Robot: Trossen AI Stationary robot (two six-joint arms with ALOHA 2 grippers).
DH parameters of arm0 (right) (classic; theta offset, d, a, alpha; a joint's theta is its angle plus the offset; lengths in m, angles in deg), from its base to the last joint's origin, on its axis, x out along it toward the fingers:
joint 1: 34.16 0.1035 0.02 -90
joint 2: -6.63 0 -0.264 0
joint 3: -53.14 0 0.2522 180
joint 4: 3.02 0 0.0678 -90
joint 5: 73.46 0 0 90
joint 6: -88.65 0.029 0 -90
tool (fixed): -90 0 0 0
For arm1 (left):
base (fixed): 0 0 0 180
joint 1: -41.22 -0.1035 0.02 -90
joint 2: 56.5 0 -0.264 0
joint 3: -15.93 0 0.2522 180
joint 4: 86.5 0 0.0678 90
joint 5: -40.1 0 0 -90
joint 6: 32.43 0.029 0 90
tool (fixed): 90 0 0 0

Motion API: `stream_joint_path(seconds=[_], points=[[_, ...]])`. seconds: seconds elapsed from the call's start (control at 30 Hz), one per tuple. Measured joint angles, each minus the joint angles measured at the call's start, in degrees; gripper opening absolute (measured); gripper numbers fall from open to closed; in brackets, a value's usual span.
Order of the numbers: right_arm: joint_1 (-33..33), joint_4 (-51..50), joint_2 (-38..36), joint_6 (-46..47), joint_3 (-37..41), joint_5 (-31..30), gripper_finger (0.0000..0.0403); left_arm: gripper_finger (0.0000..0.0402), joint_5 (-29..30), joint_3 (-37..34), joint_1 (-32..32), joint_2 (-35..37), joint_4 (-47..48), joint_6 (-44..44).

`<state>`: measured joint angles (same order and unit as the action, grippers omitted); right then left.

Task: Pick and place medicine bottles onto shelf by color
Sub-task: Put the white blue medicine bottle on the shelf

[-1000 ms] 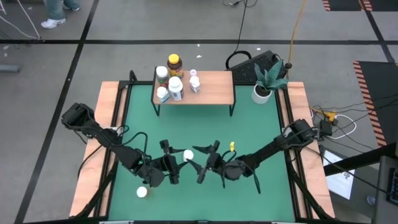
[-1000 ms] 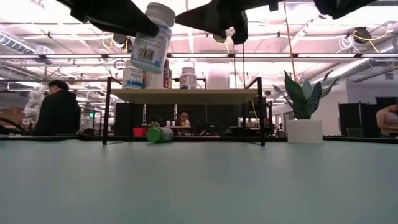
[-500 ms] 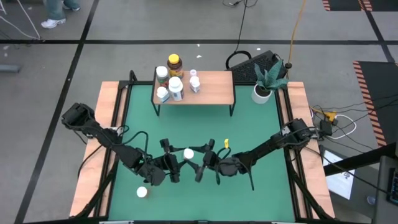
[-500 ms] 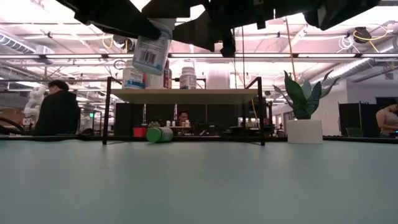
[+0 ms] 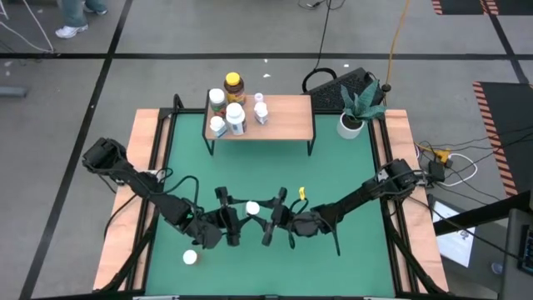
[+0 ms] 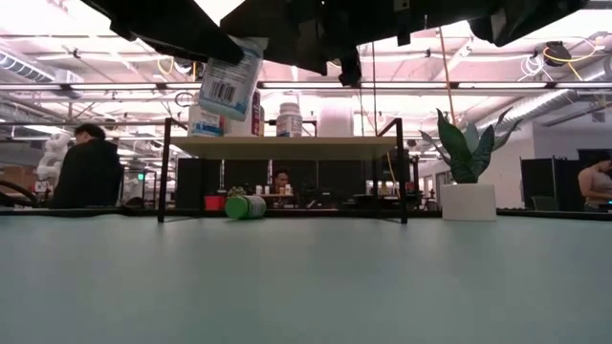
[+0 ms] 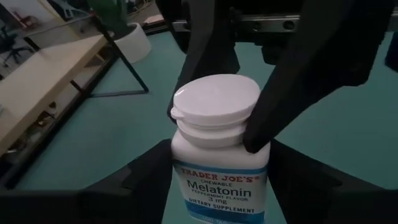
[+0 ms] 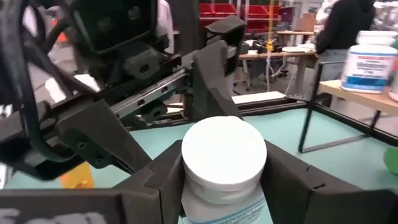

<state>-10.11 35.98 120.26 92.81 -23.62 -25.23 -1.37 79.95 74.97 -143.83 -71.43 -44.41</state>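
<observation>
So this is a mid-air handoff and it's looking dicey. The white plastic melatonin bottle with the blue label is hanging above the near-middle of the green tabletop, off the surface, with both arms on it at once. The left gripper is pinching the body, one finger on each side of the label. The right gripper is sitting around the same bottle at the neck just under the white flip lid, fingers hugging the sides, though I can't tell if it's actually gripping or just touching.

What I'm worrying about: if the left lets go before the right is clamping properly, the bottle is dropping and rolling. Grabbing so close to the lid could also let it pivot or slip. The light-wood shelf on black legs is way off at the far edge, with other bottles crowding its left end, so a tilted carry could knock those.
</observation>
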Motion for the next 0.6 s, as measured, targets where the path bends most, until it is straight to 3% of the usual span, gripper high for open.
stream_joint_path(seconds=[0.2,0.3,0.37,0.43,0.5,0.6], points=[[-0.04,-9.77,-3.75,-3.63,0.00,12.24,0.0177,0.0319,-6.56,0.09,0.48,0.21,0.62,-2.18],[-0.40,-17.19,-6.82,-4.25,-0.02,25.05,0.0174,0.0361,-18.50,0.09,-0.14,0.83,0.56,-1.96],[-0.55,-18.28,-7.46,-4.16,-0.02,34.33,0.0175,0.0382,-27.84,0.09,-0.79,0.82,-0.60,-1.65],[-0.52,-17.47,-7.42,-4.68,0.00,41.48,0.0177,0.0394,-33.55,0.09,-1.35,0.68,-2.59,-1.43],[-0.51,-16.19,-7.41,-5.53,0.00,44.88,0.0177,0.0396,-35.97,0.09,-1.76,-0.45,-6.19,-0.88],[-0.59,-16.09,-7.50,-7.06,-0.02,44.74,0.0176,0.0388,-39.39,0.02,-1.92,-2.69,-10.64,0.86]])
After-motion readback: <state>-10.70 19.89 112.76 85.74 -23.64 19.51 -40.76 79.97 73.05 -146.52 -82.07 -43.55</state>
